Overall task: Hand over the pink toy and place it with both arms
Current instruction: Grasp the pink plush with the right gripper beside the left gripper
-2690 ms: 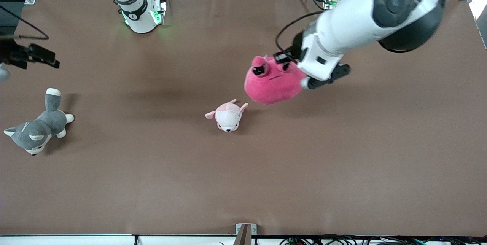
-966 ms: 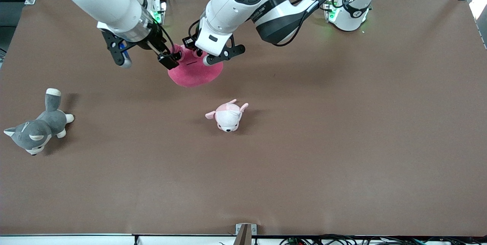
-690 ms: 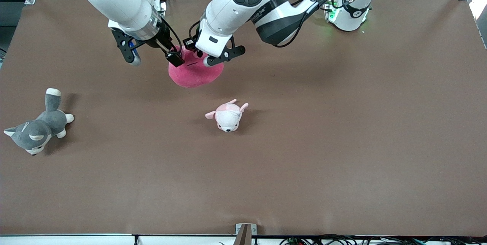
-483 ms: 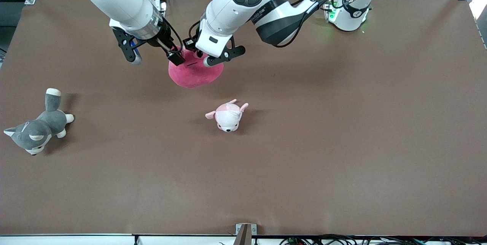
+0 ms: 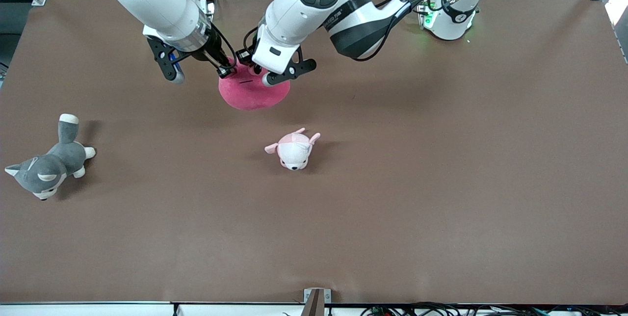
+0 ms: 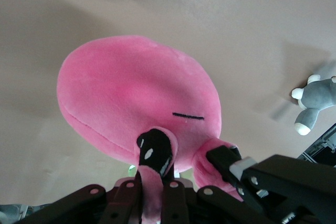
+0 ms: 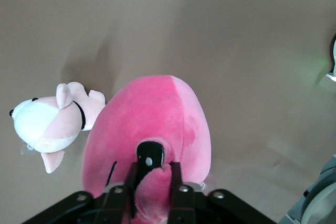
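The pink toy (image 5: 252,92) hangs over the table, toward the robots' side and the right arm's end, held by the left arm. My left gripper (image 5: 251,67) is shut on one of its paler ear flaps, just above a dark eye; in the left wrist view the left gripper (image 6: 155,195) pinches that flap of the pink toy (image 6: 136,87). My right gripper (image 5: 225,69) is closing on the other ear flap. In the right wrist view the right gripper (image 7: 155,182) has this flap between its pads, with the pink toy (image 7: 157,119) hanging below.
A small white-and-pale-pink puppy plush (image 5: 293,149) lies on the brown table (image 5: 441,183), nearer to the front camera than the toy. A grey-and-white husky plush (image 5: 46,166) lies at the right arm's end of the table. Both arm bases stand along the robots' edge.
The right gripper moved in from the side and is closing on the toy's ear flap. The left gripper kept its hold, and the toy moved along with it.
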You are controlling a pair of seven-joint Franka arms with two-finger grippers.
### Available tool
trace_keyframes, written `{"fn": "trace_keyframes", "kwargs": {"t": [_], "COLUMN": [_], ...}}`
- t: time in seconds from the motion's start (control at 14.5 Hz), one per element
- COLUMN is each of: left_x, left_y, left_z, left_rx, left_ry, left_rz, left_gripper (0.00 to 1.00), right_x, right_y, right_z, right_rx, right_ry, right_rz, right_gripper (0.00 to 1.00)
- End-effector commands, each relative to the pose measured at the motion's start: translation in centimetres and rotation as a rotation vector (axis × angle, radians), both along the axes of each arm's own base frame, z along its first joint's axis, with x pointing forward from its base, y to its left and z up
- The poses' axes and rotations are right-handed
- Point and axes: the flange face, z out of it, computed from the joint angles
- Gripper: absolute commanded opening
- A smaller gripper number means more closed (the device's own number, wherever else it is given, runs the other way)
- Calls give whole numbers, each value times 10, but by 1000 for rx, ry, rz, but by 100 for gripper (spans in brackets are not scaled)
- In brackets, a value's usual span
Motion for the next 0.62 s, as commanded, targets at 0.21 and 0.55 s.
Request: {"fn": "trace_keyframes", "kwargs": {"t": [0.21, 0.55], "left_x": [0, -4], "left_y": [-3, 2], "left_z": [9, 23], "left_rx": [-20, -20], "left_ry": [5, -13], "left_rz": [20, 27], "left_gripper": [1, 100], "right_x": [-1, 0], "right_y": [-7, -8], "right_z": [15, 16], "right_rx": [32, 34], "right_ry": [-23, -26], "right_rz": [-32, -32], "right_gripper": [0, 0]}}
